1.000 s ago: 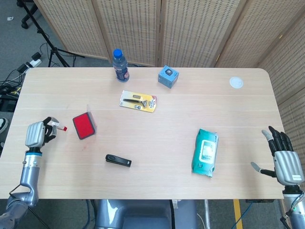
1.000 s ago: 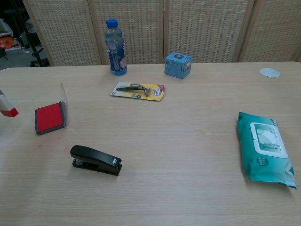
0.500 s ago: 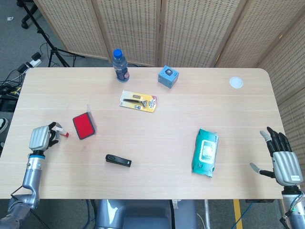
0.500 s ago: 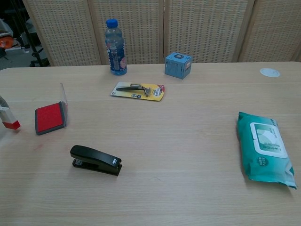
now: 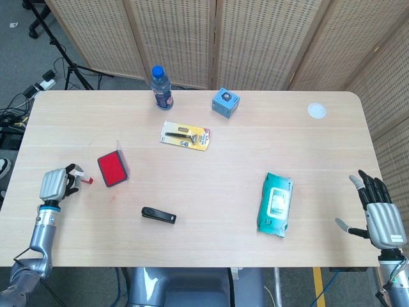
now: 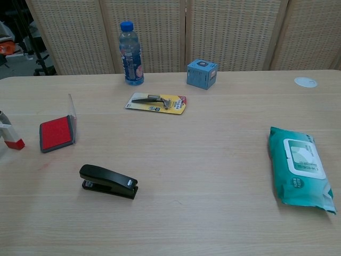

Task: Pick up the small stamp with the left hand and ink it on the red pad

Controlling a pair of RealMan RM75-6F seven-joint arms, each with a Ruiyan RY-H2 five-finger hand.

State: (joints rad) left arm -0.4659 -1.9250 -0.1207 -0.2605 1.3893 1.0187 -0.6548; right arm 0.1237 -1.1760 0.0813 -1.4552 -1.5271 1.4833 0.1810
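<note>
A light wooden table point(image 5: 211, 137) is carrying a red pad point(image 5: 113, 169), stapler point(image 5: 158, 215), packaged razor point(image 5: 185, 135), bottle point(image 5: 161, 87), blue box point(image 5: 225, 102), wipes pack point(image 5: 275, 204) and white disc point(image 5: 316, 110).

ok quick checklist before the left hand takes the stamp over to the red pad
1. Stamp held: ok. The left robot hand grips the small stamp, its red end toward the pad.
2. Pad exposed: ok. The red pad lies open, its clear lid standing up at the right side.
3. Path to the pad: ok. Bare table lies between stamp and pad; the stapler sits nearer the front edge.
4. Stamp face clean and level: cannot tell, too small.
5. Right robot hand out of the way: ok, open at the far right edge.
</note>
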